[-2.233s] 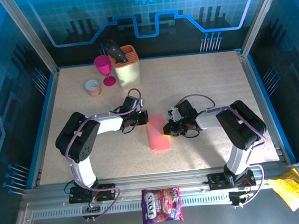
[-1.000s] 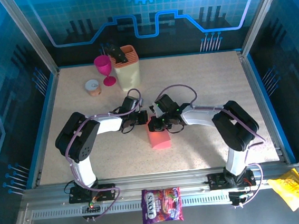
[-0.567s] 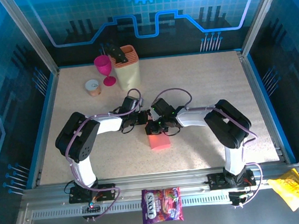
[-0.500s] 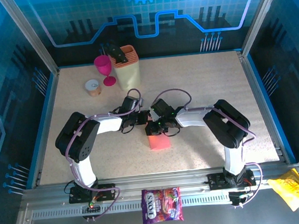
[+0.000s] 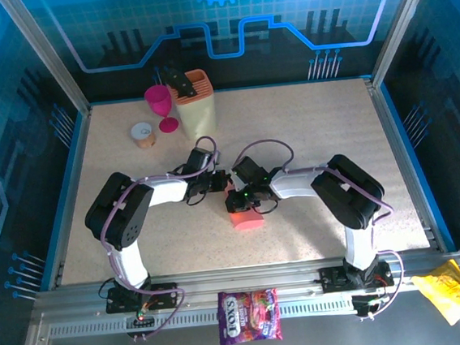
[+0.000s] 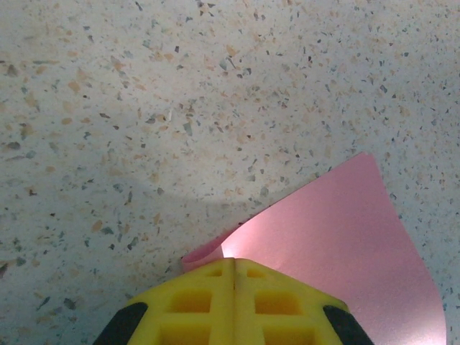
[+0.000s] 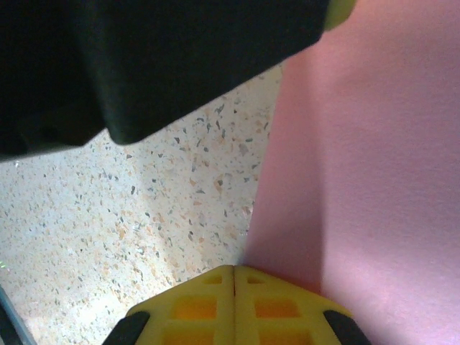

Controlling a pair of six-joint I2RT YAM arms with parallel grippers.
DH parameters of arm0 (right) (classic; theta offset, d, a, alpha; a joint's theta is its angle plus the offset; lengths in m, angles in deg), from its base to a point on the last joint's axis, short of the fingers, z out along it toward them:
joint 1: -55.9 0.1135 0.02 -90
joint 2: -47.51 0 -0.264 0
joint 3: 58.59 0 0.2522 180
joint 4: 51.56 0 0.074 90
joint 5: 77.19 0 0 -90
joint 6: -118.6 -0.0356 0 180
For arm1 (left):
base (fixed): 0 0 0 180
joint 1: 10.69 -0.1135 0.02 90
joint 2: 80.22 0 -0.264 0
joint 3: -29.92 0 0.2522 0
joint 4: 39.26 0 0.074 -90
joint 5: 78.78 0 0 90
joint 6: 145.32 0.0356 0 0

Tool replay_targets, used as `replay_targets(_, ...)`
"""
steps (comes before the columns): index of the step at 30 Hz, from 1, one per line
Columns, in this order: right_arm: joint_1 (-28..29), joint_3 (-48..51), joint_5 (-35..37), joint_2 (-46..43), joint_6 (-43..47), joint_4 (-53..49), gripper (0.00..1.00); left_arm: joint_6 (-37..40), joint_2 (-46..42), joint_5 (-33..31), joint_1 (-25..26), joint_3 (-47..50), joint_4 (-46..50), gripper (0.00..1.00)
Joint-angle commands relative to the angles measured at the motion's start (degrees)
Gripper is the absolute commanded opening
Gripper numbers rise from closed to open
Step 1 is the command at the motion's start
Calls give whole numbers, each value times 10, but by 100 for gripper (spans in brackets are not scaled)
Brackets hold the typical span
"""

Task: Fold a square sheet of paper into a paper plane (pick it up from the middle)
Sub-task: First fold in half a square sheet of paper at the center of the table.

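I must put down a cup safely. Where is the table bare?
Bare: the table at far right, beyond the right arm; the near-left corner. Crowded: the centre, left hand and right hand at the pink paper; far left, goblet and knife block.

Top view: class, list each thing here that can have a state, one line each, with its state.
Pink paper: lying on the table, one corner curled up at the left fingertips.
Left gripper: shut, tips at the paper's edge.
Right gripper: shut, tips on the paper's edge.
Goblet: upright.
Knife block: upright.
Candy bag: lying flat on the front rail.
Yellow wrapper: crinkled.
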Motion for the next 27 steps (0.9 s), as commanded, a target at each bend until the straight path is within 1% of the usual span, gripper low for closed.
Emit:
replay_targets(1, 40, 29, -1, 10, 17, -46, 0, 22, 33, -11, -1, 8, 40, 0)
replay_targets(14, 76, 72, -3, -41, 3, -29, 0, 31, 39, -16, -1, 4, 48, 0)
replay_targets(19, 93, 114, 1, -62, -10, -15, 0, 32, 38, -17, -1, 4, 48, 0)
replay_targets(27, 121, 198, 9, -98, -62, 46, 0, 32, 36, -17, 0, 5, 48, 0)
